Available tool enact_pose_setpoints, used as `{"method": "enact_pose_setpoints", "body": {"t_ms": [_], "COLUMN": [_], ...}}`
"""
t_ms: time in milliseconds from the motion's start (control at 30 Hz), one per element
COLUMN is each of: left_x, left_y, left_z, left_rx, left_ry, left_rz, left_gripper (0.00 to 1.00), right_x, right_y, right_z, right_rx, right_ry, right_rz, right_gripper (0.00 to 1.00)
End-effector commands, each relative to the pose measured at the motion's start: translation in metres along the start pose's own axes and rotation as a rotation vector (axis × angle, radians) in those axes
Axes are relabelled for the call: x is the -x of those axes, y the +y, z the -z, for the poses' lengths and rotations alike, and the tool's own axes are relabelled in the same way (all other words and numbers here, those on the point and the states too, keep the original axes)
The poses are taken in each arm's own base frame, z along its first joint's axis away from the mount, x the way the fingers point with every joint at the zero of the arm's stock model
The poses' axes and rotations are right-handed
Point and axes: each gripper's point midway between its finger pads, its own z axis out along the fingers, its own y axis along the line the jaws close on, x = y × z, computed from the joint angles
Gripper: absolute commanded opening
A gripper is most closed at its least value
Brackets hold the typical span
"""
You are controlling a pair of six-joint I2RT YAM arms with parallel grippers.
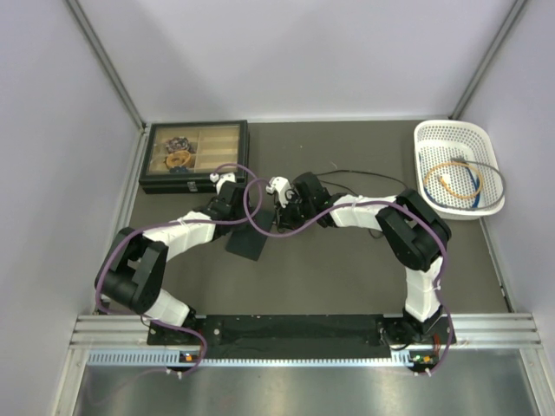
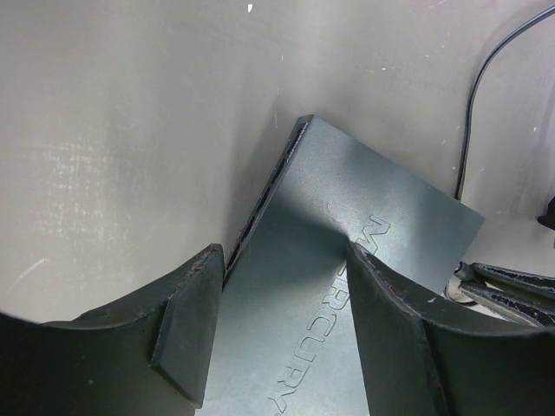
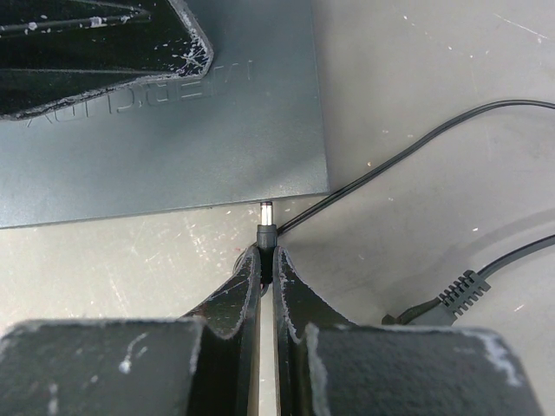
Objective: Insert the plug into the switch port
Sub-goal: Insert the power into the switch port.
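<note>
The switch is a flat dark grey box [image 2: 347,225] with raised lettering, also seen in the right wrist view as the box [image 3: 173,147] and from above as the box [image 1: 247,243]. Slot-like ports [image 2: 267,189] run along its left edge. My left gripper [image 2: 282,299] is open, one finger at the box's left edge and the other over its top. My right gripper [image 3: 267,260] is shut on the plug [image 3: 267,224], a black barrel with a metal tip. The tip sits just at the box's near edge; the port facing it is hidden.
The plug's thin black lead [image 3: 408,143] curves off to the right, with a ribbed strain relief [image 3: 453,290] nearby. A black compartment case [image 1: 192,156] sits at the back left. At the back right, a white basket [image 1: 458,201] holds coiled cables.
</note>
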Motion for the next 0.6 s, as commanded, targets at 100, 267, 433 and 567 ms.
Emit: {"method": "enact_pose_setpoints", "body": {"t_ms": [100, 267, 433, 567], "left_x": [-0.010, -0.011, -0.010, -0.010], "left_y": [-0.007, -0.009, -0.010, -0.012], "left_z": [0.001, 0.001, 0.002, 0.004], "left_rx": [-0.038, -0.045, -0.051, -0.069], "left_ry": [0.054, 0.057, 0.054, 0.052], "left_rz": [-0.021, -0.019, -0.018, -0.023], "left_gripper": [0.62, 0.62, 0.62, 0.62], "right_x": [0.040, 0.039, 0.033, 0.033], "right_y": [0.007, 0.009, 0.003, 0.000], "right_z": [0.008, 0.008, 0.004, 0.002], "right_rx": [0.042, 0.058, 0.026, 0.017], "right_ry": [-0.117, -0.117, -0.098, -0.107], "right_rz": [0.080, 0.077, 0.072, 0.075], "right_gripper": [0.00, 0.00, 0.00, 0.00]}}
